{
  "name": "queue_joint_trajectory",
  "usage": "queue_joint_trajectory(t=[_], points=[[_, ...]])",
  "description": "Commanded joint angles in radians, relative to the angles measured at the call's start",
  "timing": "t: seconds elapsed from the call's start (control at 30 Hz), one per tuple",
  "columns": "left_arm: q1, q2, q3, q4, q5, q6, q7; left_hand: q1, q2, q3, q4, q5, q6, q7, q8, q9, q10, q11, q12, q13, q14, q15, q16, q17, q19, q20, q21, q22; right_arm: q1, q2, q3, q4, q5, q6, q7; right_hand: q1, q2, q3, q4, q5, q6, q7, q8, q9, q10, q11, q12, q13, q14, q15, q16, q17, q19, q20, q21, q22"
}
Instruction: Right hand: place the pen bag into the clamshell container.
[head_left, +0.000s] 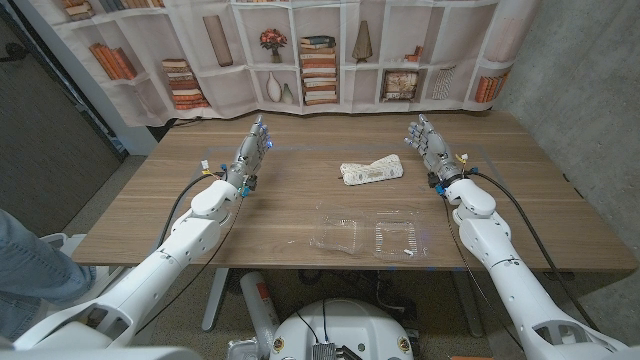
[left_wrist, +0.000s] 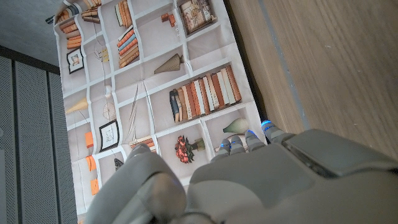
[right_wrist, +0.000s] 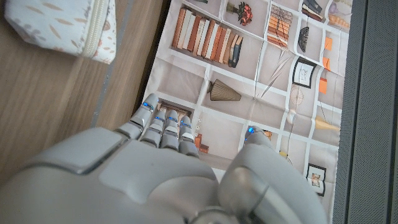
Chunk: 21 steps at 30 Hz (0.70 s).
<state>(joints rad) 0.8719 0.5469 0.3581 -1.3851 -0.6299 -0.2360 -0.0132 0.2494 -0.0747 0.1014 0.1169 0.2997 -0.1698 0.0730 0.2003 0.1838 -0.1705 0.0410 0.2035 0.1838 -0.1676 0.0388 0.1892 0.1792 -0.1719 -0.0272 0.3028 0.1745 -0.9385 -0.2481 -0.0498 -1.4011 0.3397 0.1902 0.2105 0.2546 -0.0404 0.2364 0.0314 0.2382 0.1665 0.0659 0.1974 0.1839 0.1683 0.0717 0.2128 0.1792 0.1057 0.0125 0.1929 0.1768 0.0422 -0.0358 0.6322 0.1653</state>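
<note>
**Pen bag still on the table, container waiting open**

Left hand (head_left: 255, 140): raised over the far left of the table (head_left: 150, 215), fingers up and loosely apart, holding nothing. You do not need it for this task; it sits well apart from everything else.

Pen bag (head_left: 371, 171): a pale patterned pouch lying on its side near the table's middle, slightly toward the far edge. Nothing touches it. The right wrist view catches its zipped end (right_wrist: 68, 28) at the corner of the frame.

Clamshell container (head_left: 372, 236): clear plastic, opened out flat with both halves side by side, near the front edge and just nearer you than the bag. Nothing shows inside it.

Right hand (head_left: 428, 140): raised to the right of the bag, fingers up and spread, holding nothing.

Progress: by these views the task has not begun; reach, grasp, carry and release all look left to do.

Room: bare wood lies between your right hand and the bag, and between the bag and the container. The container sits close to the front edge, so a hard set-down could push its light shell toward that edge.
</note>
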Motion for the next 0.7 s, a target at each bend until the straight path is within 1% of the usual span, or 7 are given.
queue_joint_trajectory(t=[0.03,0.33,0.37,0.4,0.43,0.67,0.7], points=[[0.018,0.008,-0.012,-0.034,0.004,0.007,0.025,0.007,0.002,-0.006,0.004,0.006,0.004,0.003,0.004,0.004,-0.006,-0.004,0.005,0.003,-0.078,0.003,0.004,0.003,-0.134,0.001,-0.005,0.003,-0.001,-0.002,0.008,-0.003,-0.018,0.03,0.009,0.011,0.001,0.003,-0.011,0.008,0.013,-0.001,0.006,0.003,0.008,-0.004,0.003,0.003,0.008,0.001,0.005,0.002,0.01,-0.026,-0.004,0.004],[0.024,0.013,-0.014,-0.046,0.007,0.011,0.029,0.01,0.006,-0.006,0.004,0.007,0.008,0.004,0.005,0.004,-0.004,-0.006,0.005,0.003,-0.077,0.003,0.004,0.003,-0.134,0.002,-0.008,0.003,0.0,-0.013,-0.002,0.0,-0.032,0.054,0.011,0.018,0.004,0.006,-0.016,0.009,0.018,-0.005,0.006,0.003,0.011,-0.011,0.003,0.003,0.013,-0.002,0.005,0.002,0.017,-0.026,-0.009,0.004],[0.024,0.013,-0.015,-0.045,0.007,0.011,0.028,0.01,0.006,-0.006,0.003,0.007,0.008,0.004,0.005,0.004,-0.004,-0.006,0.005,0.003,-0.076,0.003,0.004,0.003,-0.134,0.002,-0.008,0.003,-0.001,-0.011,-0.002,-0.003,-0.032,0.055,0.005,0.021,0.005,0.006,-0.017,0.009,0.02,-0.007,0.006,0.003,0.014,-0.011,0.004,0.003,0.018,-0.006,0.006,0.002,0.023,-0.029,-0.01,0.004],[0.025,0.012,-0.015,-0.045,0.007,0.01,0.028,0.01,0.006,-0.006,0.003,0.008,0.008,0.004,0.005,0.004,-0.004,-0.006,0.005,0.003,-0.076,0.002,0.004,0.002,-0.134,0.002,-0.009,0.003,-0.001,-0.01,-0.002,-0.004,-0.032,0.057,0.002,0.023,0.006,0.006,-0.02,0.008,0.026,-0.01,0.007,0.003,0.026,-0.013,0.007,0.003,0.034,-0.011,0.01,0.002,0.042,-0.034,-0.01,0.004],[0.025,0.012,-0.014,-0.045,0.008,0.01,0.028,0.01,0.007,-0.006,0.003,0.008,0.008,0.002,0.005,0.004,-0.003,-0.006,0.006,0.003,-0.076,0.002,0.004,0.002,-0.134,0.002,-0.009,0.003,-0.001,-0.012,-0.004,-0.006,-0.034,0.06,0.003,0.025,0.006,0.006,-0.022,0.008,0.032,-0.014,0.009,0.003,0.037,-0.015,0.011,0.003,0.041,-0.013,0.012,0.002,0.046,-0.035,-0.012,0.004],[0.034,0.018,-0.018,-0.052,0.009,0.009,0.031,0.013,0.01,-0.006,0.002,0.009,0.011,0.002,0.005,0.004,0.0,-0.006,0.006,0.003,-0.075,0.003,0.004,0.002,-0.133,0.003,-0.011,0.004,-0.006,-0.031,-0.02,-0.028,-0.063,0.075,-0.016,0.028,0.005,0.006,-0.025,0.007,0.037,-0.017,0.009,0.003,0.044,-0.017,0.012,0.002,0.047,-0.013,0.011,0.002,0.053,-0.037,-0.016,0.005],[0.035,0.018,-0.018,-0.053,0.01,0.009,0.032,0.013,0.01,-0.006,0.002,0.009,0.011,0.002,0.005,0.004,0.0,-0.007,0.006,0.003,-0.075,0.003,0.004,0.002,-0.133,0.003,-0.011,0.004,-0.008,-0.033,-0.023,-0.032,-0.068,0.074,-0.022,0.028,0.005,0.006,-0.026,0.007,0.038,-0.016,0.008,0.003,0.043,-0.022,0.011,0.002,0.045,-0.013,0.01,0.002,0.053,-0.037,-0.018,0.005]])
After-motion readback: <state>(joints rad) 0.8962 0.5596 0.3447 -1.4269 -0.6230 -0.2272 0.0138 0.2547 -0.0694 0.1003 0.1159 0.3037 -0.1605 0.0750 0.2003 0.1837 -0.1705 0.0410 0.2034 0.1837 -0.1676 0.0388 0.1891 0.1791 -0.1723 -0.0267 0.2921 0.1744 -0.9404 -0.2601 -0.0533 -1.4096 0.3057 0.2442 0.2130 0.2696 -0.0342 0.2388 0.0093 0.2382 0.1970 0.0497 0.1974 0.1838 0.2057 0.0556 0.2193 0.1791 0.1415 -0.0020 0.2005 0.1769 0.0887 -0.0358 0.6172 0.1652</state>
